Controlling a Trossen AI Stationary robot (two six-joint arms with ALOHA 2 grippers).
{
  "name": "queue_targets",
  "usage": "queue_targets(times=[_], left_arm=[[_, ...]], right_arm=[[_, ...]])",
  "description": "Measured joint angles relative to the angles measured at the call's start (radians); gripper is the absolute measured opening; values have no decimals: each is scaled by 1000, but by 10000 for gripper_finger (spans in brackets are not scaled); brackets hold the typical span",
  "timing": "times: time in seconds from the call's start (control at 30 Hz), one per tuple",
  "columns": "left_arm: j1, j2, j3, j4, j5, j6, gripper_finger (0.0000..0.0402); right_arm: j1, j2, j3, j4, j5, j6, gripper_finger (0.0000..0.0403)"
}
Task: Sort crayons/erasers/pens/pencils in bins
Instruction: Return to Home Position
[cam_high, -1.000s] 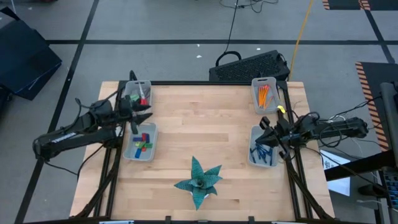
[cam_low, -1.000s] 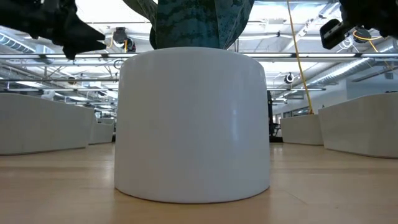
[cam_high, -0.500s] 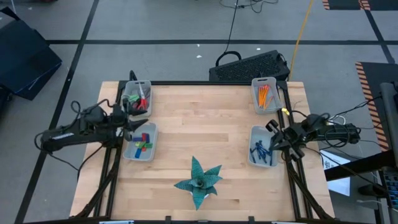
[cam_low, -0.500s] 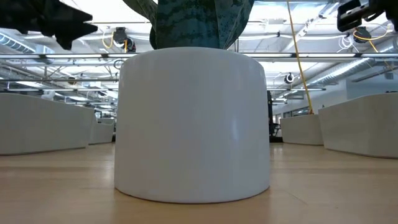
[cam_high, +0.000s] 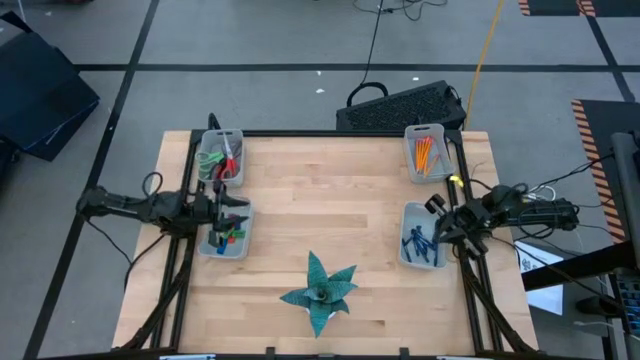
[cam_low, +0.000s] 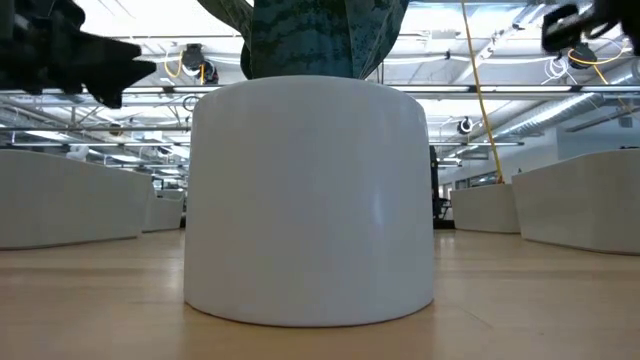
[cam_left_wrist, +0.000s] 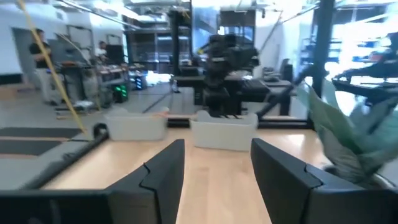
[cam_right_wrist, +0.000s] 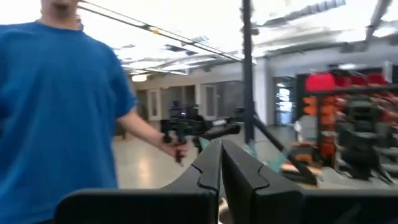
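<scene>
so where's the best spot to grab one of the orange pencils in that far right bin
Probably mid-shaft, coming straight down: the pencils lie flat, lengthwise in the bin, so jaws should close across a shaft. The bin walls block any sideways approach.

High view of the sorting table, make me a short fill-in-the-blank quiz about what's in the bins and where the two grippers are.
1. The orange pencils lie in the bin at the table's far ____ corner.
2. The dark blue pens lie in the bin just below the ____ gripper.
3. The left gripper hovers over the bin holding small ____, green and blue pieces.
4. In its wrist view, the left gripper's fingers stand ____.

Missing words: right; right; red; apart
</scene>
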Motion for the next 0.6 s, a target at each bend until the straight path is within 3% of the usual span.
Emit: queue_targets(times=[0.17,0.33,0.6], left_arm=[[-51,-20,-24,-30,-3,-22,186],[-67,-20,-23,-101,26,-15,186],[-69,-2,-21,-118,71,-16,186]], right_arm=[[0,3,-122,155,109,109,9],[8,22,-124,115,133,88,9],[8,54,-127,-211,111,-78,9]])
